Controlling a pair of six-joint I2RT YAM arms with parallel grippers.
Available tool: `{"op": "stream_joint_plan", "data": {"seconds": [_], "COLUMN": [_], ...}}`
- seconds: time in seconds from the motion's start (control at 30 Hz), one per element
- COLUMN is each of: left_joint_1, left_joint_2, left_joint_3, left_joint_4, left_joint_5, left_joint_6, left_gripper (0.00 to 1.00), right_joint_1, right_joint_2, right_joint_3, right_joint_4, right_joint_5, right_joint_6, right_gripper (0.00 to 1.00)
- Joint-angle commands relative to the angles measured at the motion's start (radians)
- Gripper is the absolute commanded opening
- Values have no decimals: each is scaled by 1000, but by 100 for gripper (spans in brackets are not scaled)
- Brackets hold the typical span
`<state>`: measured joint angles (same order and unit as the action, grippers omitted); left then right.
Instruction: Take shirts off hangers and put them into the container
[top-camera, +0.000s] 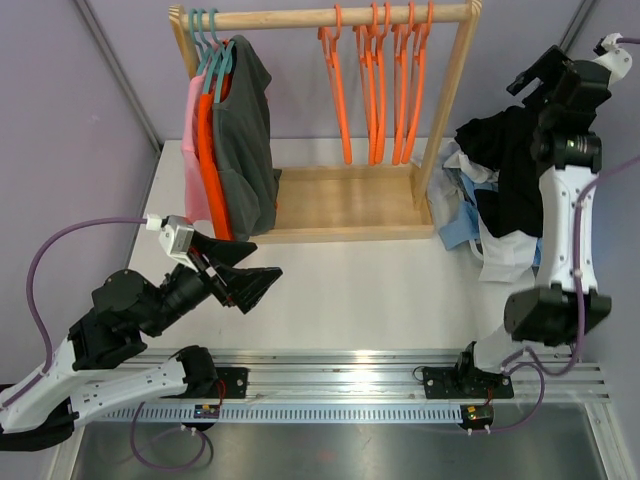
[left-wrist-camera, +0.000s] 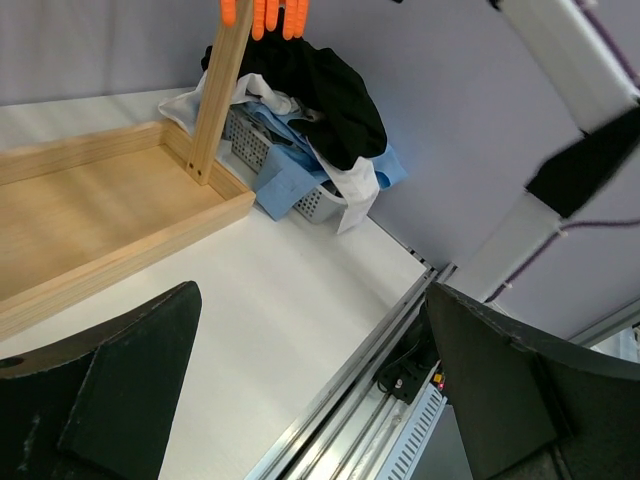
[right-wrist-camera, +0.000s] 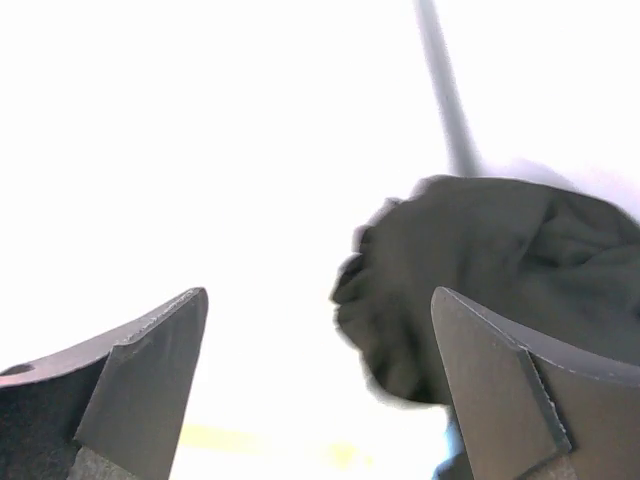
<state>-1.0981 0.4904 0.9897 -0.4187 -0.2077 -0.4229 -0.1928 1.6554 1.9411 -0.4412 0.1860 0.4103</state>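
On the left end of the rail hang a pink shirt (top-camera: 192, 160), an orange shirt (top-camera: 211, 170) and a dark grey shirt (top-camera: 248, 140), on teal hangers (top-camera: 208, 40). Several bare orange hangers (top-camera: 375, 90) hang further right. Right of the rack, a black shirt (top-camera: 505, 170) (left-wrist-camera: 330, 95) (right-wrist-camera: 480, 280) tops a pile of white and light blue shirts (top-camera: 460, 225) in the container (left-wrist-camera: 308, 203). My right gripper (top-camera: 527, 78) (right-wrist-camera: 320, 390) is raised above that pile, open and holding nothing. My left gripper (top-camera: 250, 278) (left-wrist-camera: 310, 400) hangs open over the table, in front of the rack.
The wooden rack (top-camera: 340, 205) has a flat tray base and two uprights, with the right post (top-camera: 445, 110) next to the container. Purple walls close in behind and on both sides. A metal rail (top-camera: 340, 380) runs along the near table edge.
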Motion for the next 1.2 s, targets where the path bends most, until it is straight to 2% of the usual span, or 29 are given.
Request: {"op": "stream_joint_plan", "data": {"seconds": [0.0,0.1,0.2,0.23,0.3,0.4,0.57,0.7,0.87,0.97,1.17], "left_joint_1": [-3,-3,-2,-3,-3,-3,-5,-3,-3,-3,-3], "left_joint_2": [-3,13,30,33,37,42,56,60,74,73,71], "left_joint_3": [20,21,29,29,30,29,30,26,35,32,29], "left_joint_4": [27,35,35,35,44,60,75,89,92,87,80], "left_joint_5": [-19,-10,1,7,11,24,34,42,45,42,34], "left_joint_6": [18,13,10,10,10,6,-2,1,4,6,-2], "left_gripper": [99,99,99,99,99,99,99,99,99,99,99], "right_joint_1": [84,159,187,188,187,188,253,355,626,716,788], "right_joint_2": [-274,-477,-653,-711,-747,-779,-769,-743,-697,-680,-680], "right_joint_3": [-192,-281,-407,-425,-445,-481,-527,-596,-593,-609,-645], "right_joint_4": [113,147,205,246,274,334,317,269,102,75,82], "right_joint_5": [-95,-228,-515,-586,-788,-938,-990,-1014,-857,-795,-738], "right_joint_6": [10,44,102,172,215,318,361,283,90,48,27], "right_gripper": [100,99,100,100,99,99,100,99,99,99,100]}}
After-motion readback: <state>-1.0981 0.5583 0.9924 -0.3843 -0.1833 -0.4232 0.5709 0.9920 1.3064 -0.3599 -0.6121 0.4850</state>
